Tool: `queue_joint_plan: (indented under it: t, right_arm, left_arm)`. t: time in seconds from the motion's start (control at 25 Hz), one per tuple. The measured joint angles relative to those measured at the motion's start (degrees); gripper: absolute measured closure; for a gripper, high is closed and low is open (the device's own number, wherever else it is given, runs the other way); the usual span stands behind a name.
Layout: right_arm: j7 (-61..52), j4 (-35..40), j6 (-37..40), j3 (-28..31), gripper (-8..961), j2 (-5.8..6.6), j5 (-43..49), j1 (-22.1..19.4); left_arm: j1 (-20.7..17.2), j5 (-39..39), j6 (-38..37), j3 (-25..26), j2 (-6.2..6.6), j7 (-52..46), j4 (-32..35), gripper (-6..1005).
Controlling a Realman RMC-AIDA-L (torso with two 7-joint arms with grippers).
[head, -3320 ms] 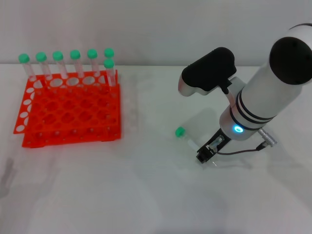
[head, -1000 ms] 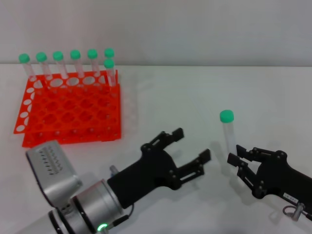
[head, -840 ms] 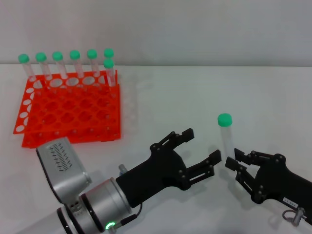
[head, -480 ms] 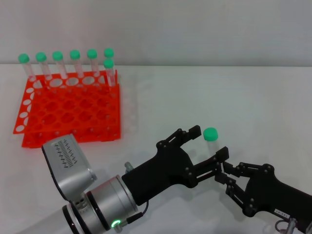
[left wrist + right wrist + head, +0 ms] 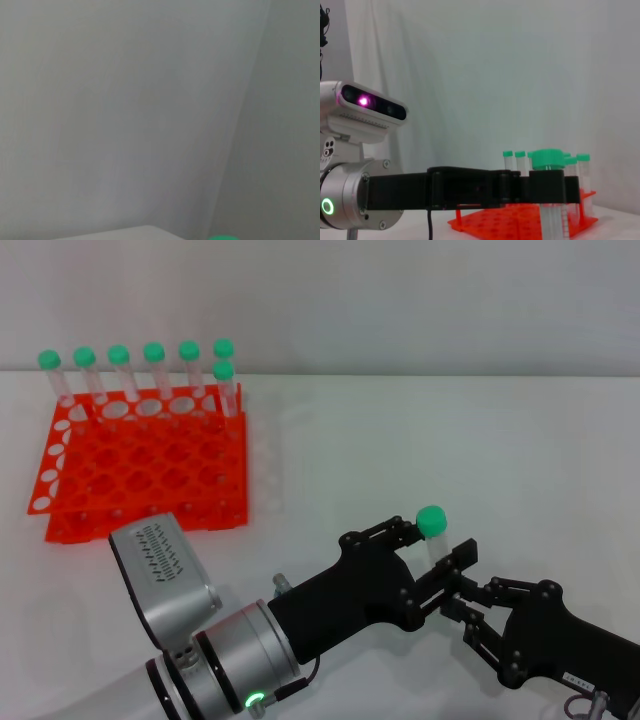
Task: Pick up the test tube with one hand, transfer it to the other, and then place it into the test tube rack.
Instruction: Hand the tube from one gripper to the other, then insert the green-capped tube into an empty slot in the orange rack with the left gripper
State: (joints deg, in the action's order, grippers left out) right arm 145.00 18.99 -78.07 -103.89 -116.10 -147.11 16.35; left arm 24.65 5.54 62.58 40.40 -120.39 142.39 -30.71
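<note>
The test tube (image 5: 433, 528) stands upright in the air at front right, green cap up. My right gripper (image 5: 462, 598), low at the front right, is shut on its lower part, which is mostly hidden. My left gripper (image 5: 436, 540), on the green-lit arm (image 5: 230, 660), reaches in from the left with one finger on each side of the tube just below the cap, still open. The orange-red rack (image 5: 140, 470) sits at the back left. In the right wrist view the tube (image 5: 552, 215) rises behind the left gripper's black fingers (image 5: 510, 187). The left wrist view shows only a sliver of green cap (image 5: 222, 238).
Several green-capped tubes (image 5: 150, 370) stand along the rack's back row, and one stands just in front at its right end. The white table (image 5: 420, 430) lies between the rack and the grippers. The rack also shows in the right wrist view (image 5: 520, 225).
My right gripper lifted the tube off the table and brought it left. My left arm came in from the lower left, and its open fingers now flank the tube under the cap.
</note>
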Motion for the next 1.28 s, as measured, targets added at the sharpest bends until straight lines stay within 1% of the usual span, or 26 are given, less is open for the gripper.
queue_joint_plan:
  t: [0.12,0.36,0.56,0.68,0.84,0.92,1.04,1.08,1.16,1.28]
  right_arm:
    - [0.0,-0.1,0.1,0.0,856,0.00,0.0,0.0]
    - [0.6,-0.2,0.4,0.5,864,0.03,-0.3,0.0]
    - [3.5,-0.3,0.8,0.7,870,0.09,-0.2,0.0]
    - [4.7,-0.1,0.7,0.7,874,0.09,-0.3,-0.1]
    - [7.2,-0.3,1.4,1.9,879,0.08,-0.5,-0.1]
    - [7.9,-0.6,2.6,3.6,822,0.08,-1.2,-0.2]
    - [7.9,-2.1,3.9,7.1,736,0.11,-2.5,-0.4]
    - [7.7,-3.3,3.8,9.5,708,0.14,-2.9,-0.4]
    - [7.6,-4.8,3.1,13.2,617,0.17,-3.0,-0.5]
    - [7.6,-6.4,1.7,18.5,480,0.18,-3.1,-0.5]
  left_arm:
    - [-0.1,0.1,0.0,0.2,-0.02,0.0,0.0,483]
    - [-0.2,2.7,-0.1,0.3,-0.02,0.3,0.0,612]
    - [0.1,3.0,-0.1,0.4,0.03,0.8,0.1,720]
    - [0.2,3.1,0.0,0.5,0.05,1.7,0.0,779]
    - [-0.1,3.1,0.6,1.9,0.20,2.6,-0.1,781]
    - [-0.9,3.1,1.4,4.1,0.27,3.4,0.1,782]
    - [-3.5,3.1,3.3,9.3,0.37,5.7,0.7,784]
    - [-4.3,3.2,3.9,11.2,0.41,6.5,1.0,784]
    - [-5.8,3.1,4.9,16.7,0.41,7.9,2.2,784]
    - [-5.9,3.2,5.8,24.0,0.44,8.2,4.6,784]
